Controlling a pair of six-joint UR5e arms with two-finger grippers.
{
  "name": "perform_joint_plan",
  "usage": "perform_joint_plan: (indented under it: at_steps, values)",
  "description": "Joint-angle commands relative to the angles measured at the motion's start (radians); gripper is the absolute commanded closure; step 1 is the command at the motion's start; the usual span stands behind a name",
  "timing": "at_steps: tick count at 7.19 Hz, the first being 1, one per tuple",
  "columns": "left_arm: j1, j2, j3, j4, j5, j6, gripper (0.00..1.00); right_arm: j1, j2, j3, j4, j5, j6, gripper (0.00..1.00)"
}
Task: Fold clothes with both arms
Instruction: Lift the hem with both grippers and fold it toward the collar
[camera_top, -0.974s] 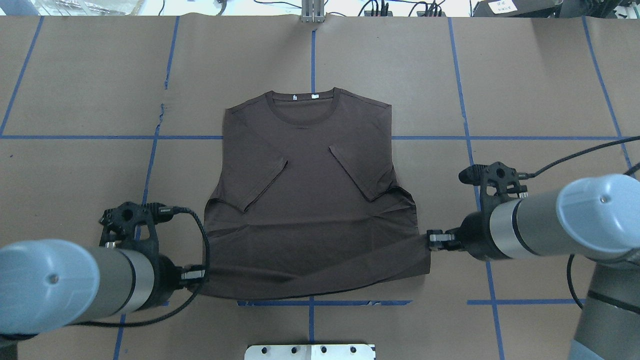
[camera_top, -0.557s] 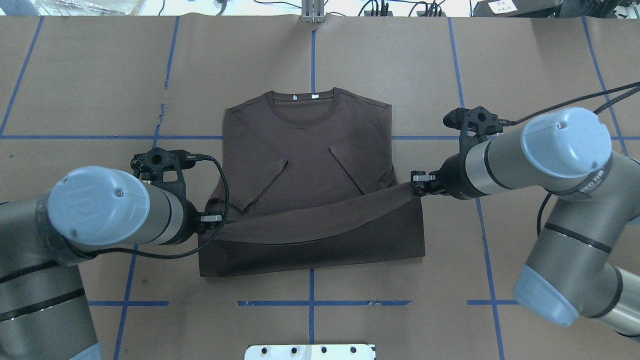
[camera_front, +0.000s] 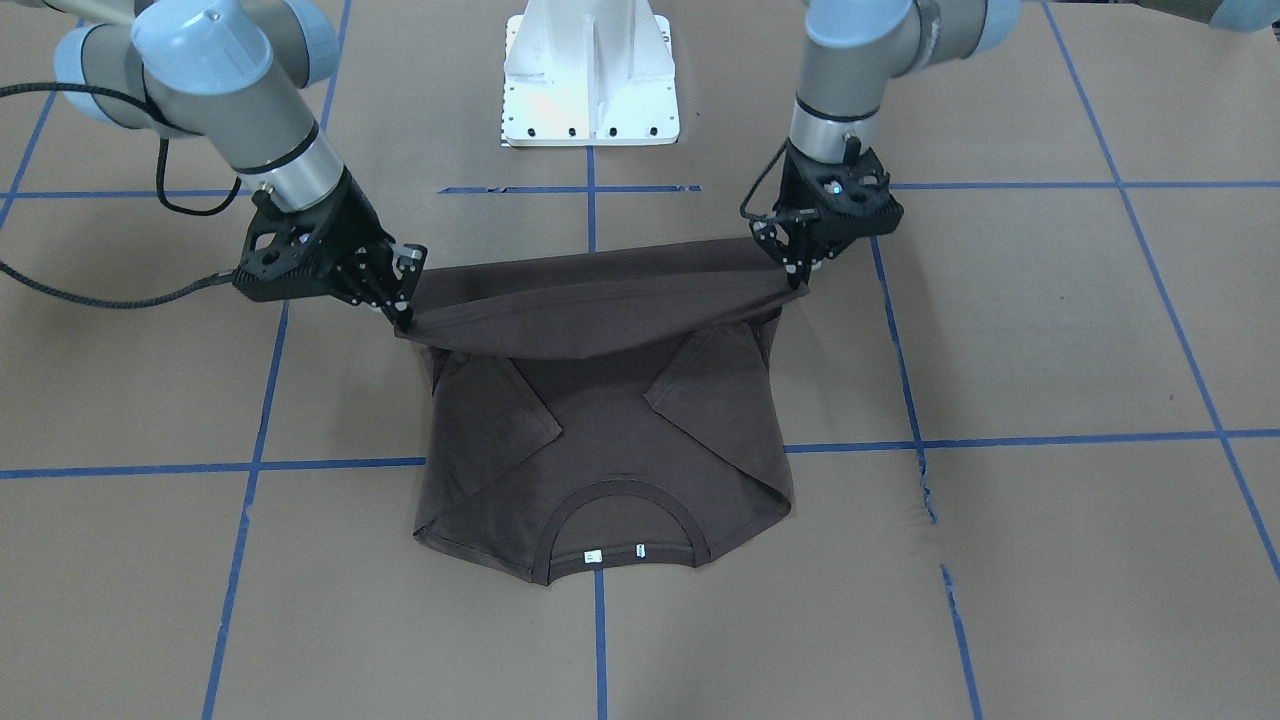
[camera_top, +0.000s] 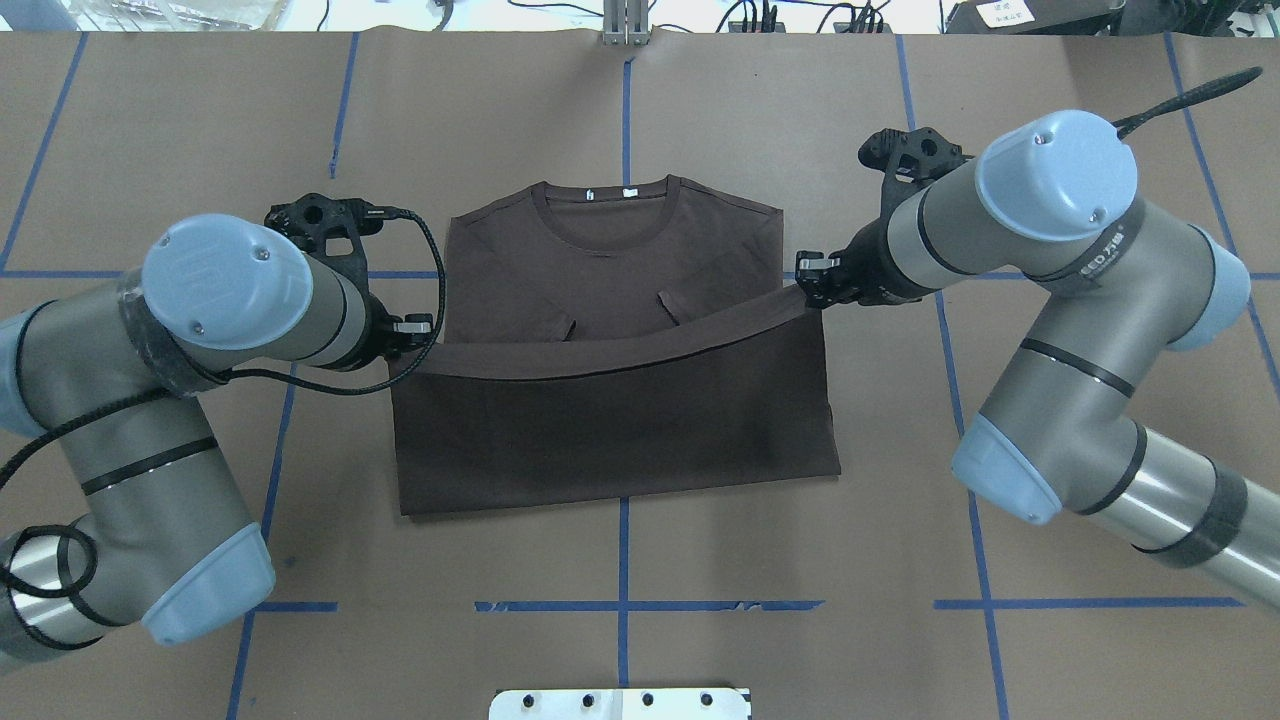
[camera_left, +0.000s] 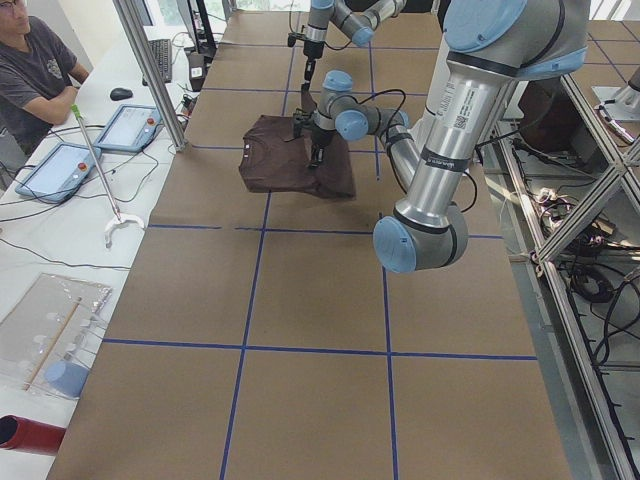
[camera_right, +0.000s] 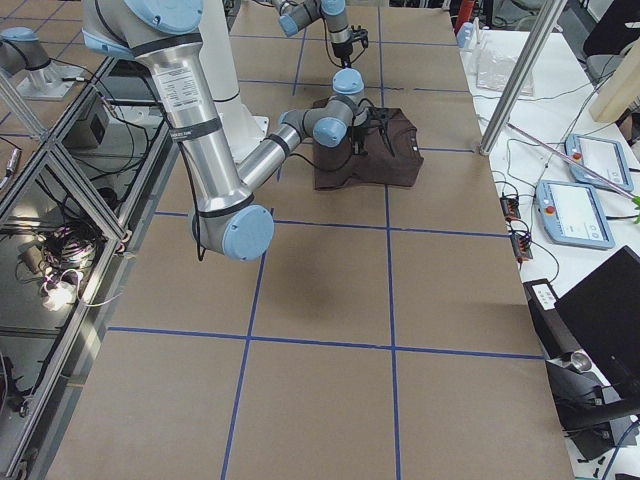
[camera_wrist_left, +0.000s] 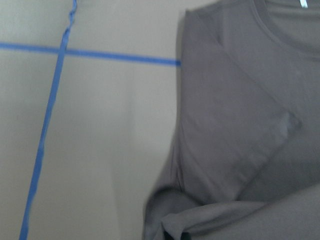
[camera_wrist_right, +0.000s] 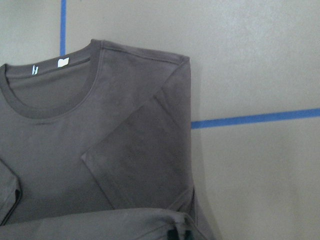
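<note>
T-shirt (camera_top: 610, 430) at the middle of the table (camera_top: 200, 130), sleeves (camera_front: 500, 410) folded in, collar (camera_top: 605, 205) on the far side. Hem (camera_top: 610, 352) is raised and sagging between the arms. Left gripper (camera_top: 408, 338) is pinched tight on one corner, right gripper (camera_top: 812, 288) on the other. My read: carry both corners level and in step toward the collar, lay the edge square on the shoulders, then let go.

Brown T-shirt (camera_top: 610, 440), sleeves folded in; left arm (camera_top: 230, 290), right arm (camera_top: 1050, 190) hold hem raised.
</note>
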Motion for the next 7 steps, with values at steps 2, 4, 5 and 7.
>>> perform_joint_plan:
  at_steps: [2,4,5,7]
  values:
    - [-0.094,-0.044,0.209,-0.149,-0.007,0.098,1.0,0.085,0.158,-0.266,0.007,0.056,-0.03,1.0]
    - [-0.133,-0.112,0.312,-0.209,-0.01,0.1,1.0,0.091,0.249,-0.385,0.009,0.056,-0.032,1.0]
    - [-0.14,-0.155,0.355,-0.212,-0.028,0.1,1.0,0.103,0.26,-0.415,0.022,0.056,-0.038,1.0]
    - [-0.147,-0.184,0.38,-0.214,-0.027,0.1,1.0,0.119,0.262,-0.457,0.038,0.054,-0.038,1.0]
